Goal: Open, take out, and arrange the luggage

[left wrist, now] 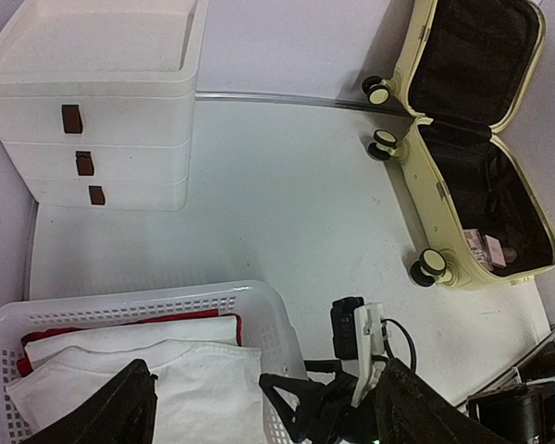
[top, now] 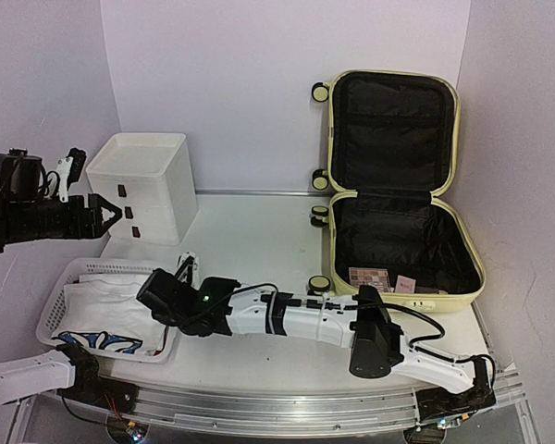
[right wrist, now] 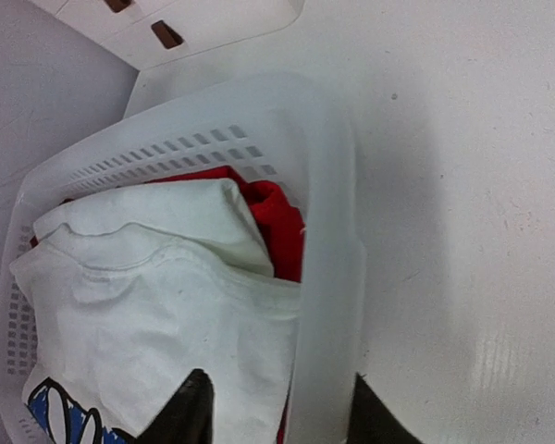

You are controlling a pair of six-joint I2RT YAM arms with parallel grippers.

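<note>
While luggage [top: 393,129] gapes, long axis left-right, wheels [top: 320,283] leftward; left claw [left wrist: 264,372], right claw [right wrist: 279,379] spread.

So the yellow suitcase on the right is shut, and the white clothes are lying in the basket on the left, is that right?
Not quite: the suitcase is open, with its lid standing up and its black lining showing, as the top external view shows. The white clothes do lie in the basket on the left.
</note>
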